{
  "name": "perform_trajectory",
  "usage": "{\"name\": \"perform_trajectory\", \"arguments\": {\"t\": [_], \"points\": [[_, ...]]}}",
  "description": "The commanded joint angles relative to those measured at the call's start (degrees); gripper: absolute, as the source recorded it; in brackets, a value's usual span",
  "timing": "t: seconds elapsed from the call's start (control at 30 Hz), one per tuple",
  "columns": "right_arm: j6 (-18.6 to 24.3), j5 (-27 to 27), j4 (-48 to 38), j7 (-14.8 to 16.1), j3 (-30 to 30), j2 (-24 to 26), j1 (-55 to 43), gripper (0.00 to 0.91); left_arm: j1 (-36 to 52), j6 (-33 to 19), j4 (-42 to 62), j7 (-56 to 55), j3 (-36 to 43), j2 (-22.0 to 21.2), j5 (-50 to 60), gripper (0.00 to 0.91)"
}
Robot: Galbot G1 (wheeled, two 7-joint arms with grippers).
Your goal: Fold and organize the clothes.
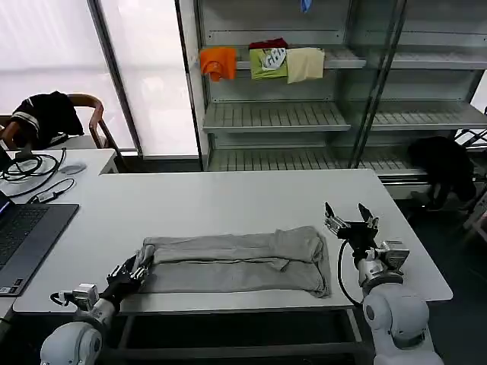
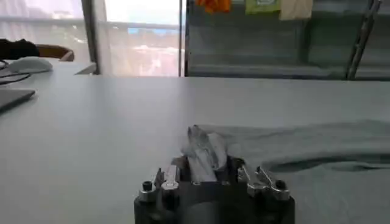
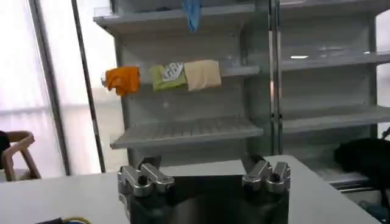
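A light grey soft fabric shirt (image 1: pixel 236 262) is lying along the near part of the white rectangular worktop (image 1: pixel 228 201), folded lengthwise into a long band that is running from the robot's left to its right, with loose wrinkled layers bunching toward the right end.

The left gripper (image 1: pixel 134 271) is sitting low at the left end of the shirt, close to the near edge of the worktop. In the left wrist view the left gripper (image 2: pixel 204 165) is pinching a small raised tuft of the grey fabric, its fingers (image 2: pixel 169 178) closing tightly on the cloth, while the rest of the shirt (image 2: pixel 304 149) is stretching away flat across the surface.

The right gripper (image 1: pixel 351 219) is hovering just beyond the right end of the shirt, apart from the fabric, with its two fingers (image 1: pixel 332 215) spread wide and nothing between them. In the right wrist view the right gripper (image 3: pixel 204 176) is showing the same wide gap, both fingers (image 3: pixel 146 178) standing well apart.

A dark open laptop (image 1: pixel 27 232) is resting on the far left of the worktop beside black cables (image 1: pixel 34 171). Behind the worktop a grey metal shelving unit (image 1: pixel 304 114) is carrying folded orange (image 1: pixel 218 62), green (image 1: pixel 268 63) and cream (image 1: pixel 305 64) garments on an upper shelf.
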State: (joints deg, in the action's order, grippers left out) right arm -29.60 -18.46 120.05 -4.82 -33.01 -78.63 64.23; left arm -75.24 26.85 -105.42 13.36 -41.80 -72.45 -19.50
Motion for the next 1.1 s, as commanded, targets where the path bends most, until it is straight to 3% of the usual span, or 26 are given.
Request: {"name": "perform_trajectory", "arguments": {"t": [0.03,0.23,0.4,0.5,0.7,0.87,0.97,1.1], "points": [[0.11,-1.80,0.89,-1.22,-0.28,0.08,-0.98,0.907,-0.19,2.43,-0.95,-0.73,0.88,-1.55,-3.39,0.000],[0.14,-1.75,0.46,-1.48,-0.41,-0.12,-0.89,0.907,0.35,-0.01,-1.08,-0.52,1.07,-2.03,-1.37,0.000],[0.38,-1.81,-0.39,-1.71,-1.00,0.13,-0.88,0.907,1.33,-3.29,-2.05,3.62,-5.47,0.19,4.76,0.000],[0.53,-1.84,-0.89,-1.66,-1.19,0.32,-0.89,0.907,3.02,-3.61,-0.93,6.49,-12.47,5.22,5.88,0.000],[1.28,-1.65,-2.93,-1.69,-0.87,-0.13,-1.41,0.907,6.95,-5.78,7.68,10.29,-23.41,19.64,11.90,0.000],[1.89,-1.11,-5.10,-1.77,-0.10,-0.82,-2.00,0.907,9.11,-5.38,10.62,11.01,-27.54,25.54,11.63,0.000],[2.11,-0.94,-5.99,-1.72,0.08,-1.13,-2.13,0.907,8.78,-2.83,5.46,10.83,-27.15,24.56,7.44,0.000],[2.23,-0.80,-6.47,-1.68,-0.04,-1.22,-1.89,0.907,7.76,0.89,-5.42,9.69,-22.62,18.53,4.19,0.000]]}}
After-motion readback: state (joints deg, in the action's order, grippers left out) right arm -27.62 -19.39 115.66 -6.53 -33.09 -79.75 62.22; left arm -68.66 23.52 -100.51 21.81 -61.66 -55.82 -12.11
